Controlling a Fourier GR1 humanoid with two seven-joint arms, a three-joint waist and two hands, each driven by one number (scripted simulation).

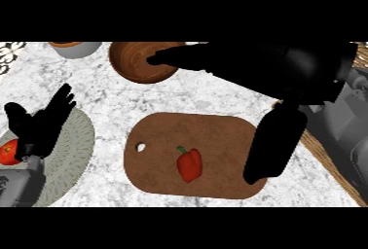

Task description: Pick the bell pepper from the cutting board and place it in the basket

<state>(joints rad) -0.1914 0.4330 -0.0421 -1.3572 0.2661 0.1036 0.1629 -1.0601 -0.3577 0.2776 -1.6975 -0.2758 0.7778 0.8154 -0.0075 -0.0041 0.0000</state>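
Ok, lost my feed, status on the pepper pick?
Left hand open, resting by the plate. Right hand open above cutting board edge. Bell pepper untouched on board. Path clear.

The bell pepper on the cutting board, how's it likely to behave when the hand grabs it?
The pepper lies on its side on the board, so a nudge would probably roll it. Its rounded, smooth-looking skin may slip between fingers. It likely holds its shape when gripped.

Even, bright light falls flat on the pale marble bench [108, 92], with no glare. Shadows are faint. The black right hand [277, 141] shows as a featureless silhouette, its surface detail lost.
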